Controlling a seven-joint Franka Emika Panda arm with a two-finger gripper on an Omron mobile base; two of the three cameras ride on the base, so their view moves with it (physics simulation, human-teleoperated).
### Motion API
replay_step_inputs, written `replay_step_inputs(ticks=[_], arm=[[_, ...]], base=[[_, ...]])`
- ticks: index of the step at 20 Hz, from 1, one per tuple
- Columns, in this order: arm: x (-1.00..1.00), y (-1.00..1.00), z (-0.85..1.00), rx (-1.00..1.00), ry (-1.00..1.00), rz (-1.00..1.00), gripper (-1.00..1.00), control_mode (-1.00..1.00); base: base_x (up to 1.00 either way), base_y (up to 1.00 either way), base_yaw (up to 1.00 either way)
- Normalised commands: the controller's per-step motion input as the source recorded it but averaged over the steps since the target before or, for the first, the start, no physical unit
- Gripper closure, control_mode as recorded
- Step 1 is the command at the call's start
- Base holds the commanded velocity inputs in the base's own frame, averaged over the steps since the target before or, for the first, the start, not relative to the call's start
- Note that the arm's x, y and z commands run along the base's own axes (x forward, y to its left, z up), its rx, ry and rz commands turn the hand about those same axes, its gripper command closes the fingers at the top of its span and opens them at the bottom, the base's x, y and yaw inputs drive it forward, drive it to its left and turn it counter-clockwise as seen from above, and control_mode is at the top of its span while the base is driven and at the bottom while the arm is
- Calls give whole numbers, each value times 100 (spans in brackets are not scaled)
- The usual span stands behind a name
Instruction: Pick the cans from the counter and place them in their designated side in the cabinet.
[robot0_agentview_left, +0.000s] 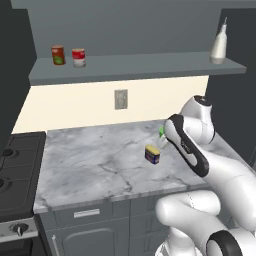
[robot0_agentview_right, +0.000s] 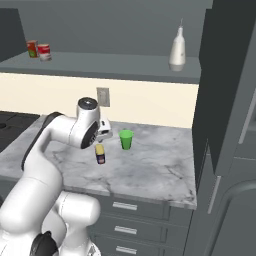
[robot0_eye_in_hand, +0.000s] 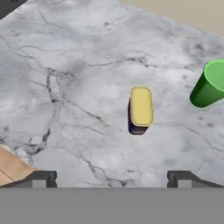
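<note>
A dark blue can with a yellow top (robot0_agentview_left: 152, 154) (robot0_agentview_right: 100, 154) stands upright on the marble counter (robot0_agentview_left: 90, 165). In the hand view this can (robot0_eye_in_hand: 140, 109) lies below and slightly ahead of my gripper (robot0_eye_in_hand: 111, 179), whose jaws stand wide open with nothing between them. The gripper hovers above the counter, apart from the can. The red-and-white can (robot0_agentview_left: 78, 57) (robot0_agentview_right: 44, 51) stands on the left end of the cabinet shelf (robot0_agentview_left: 135, 67).
A red can with a green label (robot0_agentview_left: 58, 55) stands beside the red-and-white can. A green cup (robot0_agentview_right: 126, 139) (robot0_eye_in_hand: 210, 85) sits close behind the blue can. A white bottle (robot0_agentview_left: 218, 45) stands on the shelf's right end. The black stove (robot0_agentview_left: 15, 165) borders the counter's left.
</note>
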Motion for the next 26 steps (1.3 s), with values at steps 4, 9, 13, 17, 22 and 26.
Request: replay_step_inputs(ticks=[4,9,13,17,22,26], arm=[[22,0,-12,0,0,4,-100,-100],[25,0,-10,0,0,0,-100,-100],[26,2,-10,0,0,0,-100,-100],[22,5,-14,0,0,0,-100,-100],[18,0,-17,-3,4,-1,-100,-100],[20,0,-17,-4,5,-1,-100,-100]], base=[[0,0,0],[0,0,0],[0,0,0],[0,0,0],[0,0,0],[0,0,0]])
